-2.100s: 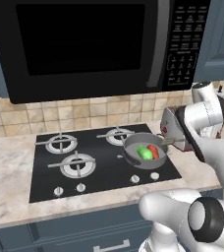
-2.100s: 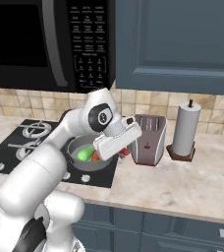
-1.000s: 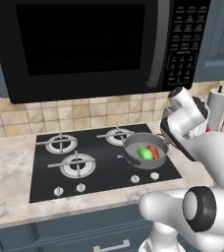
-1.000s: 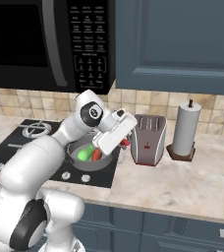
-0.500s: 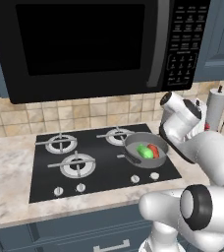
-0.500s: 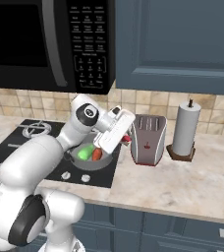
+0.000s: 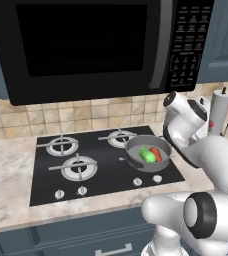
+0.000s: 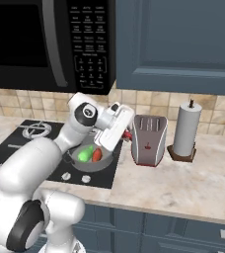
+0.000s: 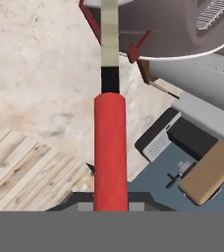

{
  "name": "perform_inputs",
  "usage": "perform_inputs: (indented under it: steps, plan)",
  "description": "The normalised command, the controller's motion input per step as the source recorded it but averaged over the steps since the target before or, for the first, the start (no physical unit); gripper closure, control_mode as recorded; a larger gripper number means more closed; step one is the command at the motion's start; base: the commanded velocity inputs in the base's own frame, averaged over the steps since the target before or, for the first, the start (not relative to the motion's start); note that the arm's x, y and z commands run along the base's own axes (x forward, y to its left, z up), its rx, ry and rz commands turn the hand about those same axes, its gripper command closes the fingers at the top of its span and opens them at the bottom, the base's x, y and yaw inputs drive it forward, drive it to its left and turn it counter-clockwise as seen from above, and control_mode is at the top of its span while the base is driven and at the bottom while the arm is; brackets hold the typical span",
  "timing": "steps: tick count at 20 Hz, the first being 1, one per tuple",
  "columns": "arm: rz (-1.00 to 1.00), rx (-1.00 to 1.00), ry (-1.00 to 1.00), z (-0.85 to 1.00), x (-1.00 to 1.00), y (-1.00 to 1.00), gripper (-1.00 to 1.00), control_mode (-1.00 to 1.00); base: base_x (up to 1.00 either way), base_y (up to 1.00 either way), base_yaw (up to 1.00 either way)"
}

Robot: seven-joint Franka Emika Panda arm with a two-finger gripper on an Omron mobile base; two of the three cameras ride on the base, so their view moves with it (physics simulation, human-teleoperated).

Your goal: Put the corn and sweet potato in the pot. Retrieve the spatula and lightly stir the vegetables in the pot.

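Carrying the spatula [image 9: 110, 142] toward the pot [image 7: 147, 155]

Your end effector [image 9: 110, 199] is clamping the red handle; corn [image 7: 146, 155] and sweet potato [image 7: 156, 154] are lying in the pot at the stove's 4 o'clock. Lower gently, stir shallow.

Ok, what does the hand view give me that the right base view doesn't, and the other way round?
Hand view: the gripper closed on the spatula, red handle running straight out to its pale neck.

Right base view: the pot on the stove with the corn and sweet potato inside, and the toaster beside it.

Both: the spatula's red handle and the speckled counter.
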Motion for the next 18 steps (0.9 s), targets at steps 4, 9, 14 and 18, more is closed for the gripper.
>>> perform_inputs:
  steps: [4, 9, 14, 18]
  plan:
    - [0.08, 0.0, -0.12, 0.07, -0.15, 0.0, 1.0, -1.0, 0.0, 0.0, 0.0]
    - [0.16, 0.0, 0.0, 0.06, -0.01, 0.12, 1.0, -1.0, 0.0, 0.0, 0.0]
    - [0.08, -0.05, 0.01, 0.0, 0.24, 0.21, 1.0, -1.0, 0.0, 0.0, 0.0]
    - [0.01, -0.07, 0.11, -0.01, 0.23, 0.25, 1.0, -1.0, 0.0, 0.0, 0.0]
